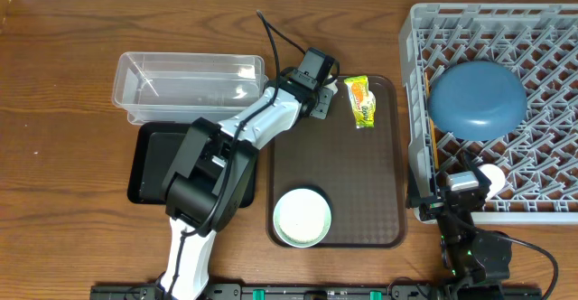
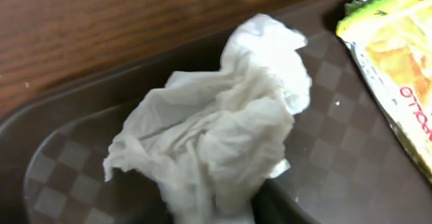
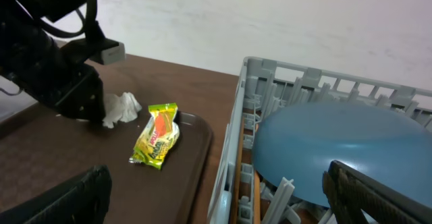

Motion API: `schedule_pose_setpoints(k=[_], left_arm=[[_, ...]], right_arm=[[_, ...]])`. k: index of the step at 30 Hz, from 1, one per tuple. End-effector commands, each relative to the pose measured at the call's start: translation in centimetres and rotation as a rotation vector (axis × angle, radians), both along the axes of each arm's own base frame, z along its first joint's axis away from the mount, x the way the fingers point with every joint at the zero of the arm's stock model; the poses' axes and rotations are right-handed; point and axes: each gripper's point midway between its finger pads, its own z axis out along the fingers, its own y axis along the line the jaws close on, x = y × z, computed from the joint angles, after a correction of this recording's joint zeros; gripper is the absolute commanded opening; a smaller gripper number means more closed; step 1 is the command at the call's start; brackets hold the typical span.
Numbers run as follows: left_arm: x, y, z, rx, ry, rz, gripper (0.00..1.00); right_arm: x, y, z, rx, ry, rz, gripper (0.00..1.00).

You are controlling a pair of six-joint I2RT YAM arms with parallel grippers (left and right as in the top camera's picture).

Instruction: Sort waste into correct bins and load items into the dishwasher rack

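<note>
left wrist view: crumpled white tissue caught in the jaws
we see the left gripper nearly closed, apparently pinching the near end of the tissue, which fans away from the jaws over the brown tray, snack wrapper just beside it. clear tub and black tray lie nearest this arm; the right gripper gapes empty by the rack.
</note>
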Motion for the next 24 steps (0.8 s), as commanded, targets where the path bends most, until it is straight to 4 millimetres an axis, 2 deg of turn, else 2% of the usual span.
schedule_pose_setpoints(k=[1, 3, 7, 8, 10, 12, 15, 18, 22, 24], left_arm=[[0.3, -0.2, 1.4, -0.015, -0.017, -0.01, 0.06], [-0.2, 0.0, 3.8, -0.034, -0.025, -0.01, 0.06], [-1.8, 1.4, 10.2, -0.057, -0.06, 0.002, 0.06], [-2.4, 2.0, 12.1, -0.064, -0.072, 0.007, 0.06], [-3.3, 3.5, 14.5, -0.065, -0.085, 0.025, 0.06], [-3.9, 5.8, 16.2, -0.041, -0.092, 0.079, 0.06], [-4.4, 10.2, 16.9, 0.047, -0.087, 0.191, 0.06], [-4.4, 14.6, 16.2, 0.138, -0.055, 0.294, 0.06], [-3.6, 17.1, 14.4, 0.135, -0.007, 0.352, 0.08], [-3.3, 17.4, 13.6, 0.135, 0.01, 0.359, 0.24]], right_arm=[[0.0, -0.4, -0.1, -0.004, -0.003, -0.018, 0.99], [0.0, -0.4, -0.1, -0.004, -0.003, -0.018, 0.99], [0.0, -0.4, -0.1, -0.004, -0.003, -0.018, 0.99], [0.0, -0.4, -0.1, -0.004, -0.003, -0.018, 0.99], [0.0, -0.4, -0.1, -0.004, -0.003, -0.018, 0.99], [0.0, -0.4, -0.1, -0.004, -0.003, -0.018, 0.99], [0.0, -0.4, -0.1, -0.004, -0.003, -0.018, 0.99], [0.0, -0.4, -0.1, -0.004, -0.003, -0.018, 0.99], [0.0, -0.4, -0.1, -0.004, -0.003, -0.018, 0.99], [0.0, -0.4, -0.1, -0.004, -0.003, -0.018, 0.99]])
